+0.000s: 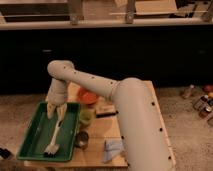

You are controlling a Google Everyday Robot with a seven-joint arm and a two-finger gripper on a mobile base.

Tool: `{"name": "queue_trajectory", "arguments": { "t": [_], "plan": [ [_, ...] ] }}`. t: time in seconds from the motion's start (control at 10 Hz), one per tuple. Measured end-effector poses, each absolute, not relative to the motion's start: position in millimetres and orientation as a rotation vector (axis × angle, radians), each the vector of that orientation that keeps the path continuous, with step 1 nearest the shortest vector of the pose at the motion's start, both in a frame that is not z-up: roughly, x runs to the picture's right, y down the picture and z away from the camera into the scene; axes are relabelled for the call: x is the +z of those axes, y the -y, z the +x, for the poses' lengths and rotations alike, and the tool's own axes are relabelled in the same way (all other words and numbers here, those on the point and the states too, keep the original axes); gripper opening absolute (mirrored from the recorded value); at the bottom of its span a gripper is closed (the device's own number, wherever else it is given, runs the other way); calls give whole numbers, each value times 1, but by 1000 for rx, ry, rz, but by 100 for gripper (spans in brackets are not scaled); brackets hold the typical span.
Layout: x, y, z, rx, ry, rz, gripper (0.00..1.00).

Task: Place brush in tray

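A white brush lies in the green tray at the table's left, with its head toward the front and its handle pointing back toward the gripper. My gripper hangs over the back part of the tray, just above the handle's end. Its fingers are spread, and the brush appears free of them. The large white arm reaches in from the lower right.
On the wooden table, right of the tray, stand an orange bowl, a green cup and a metal can. A black object and a blue cloth lie nearby. Bottles stand at the far right.
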State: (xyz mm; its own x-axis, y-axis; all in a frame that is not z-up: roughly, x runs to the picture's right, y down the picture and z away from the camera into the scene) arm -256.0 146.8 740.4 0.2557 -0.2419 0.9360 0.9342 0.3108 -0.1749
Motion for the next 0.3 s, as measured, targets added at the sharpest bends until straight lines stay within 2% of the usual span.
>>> {"name": "queue_trajectory", "arguments": {
  "t": [0.3],
  "plan": [
    [742,-146,-254,-952,972,-907,80]
  ]
}}
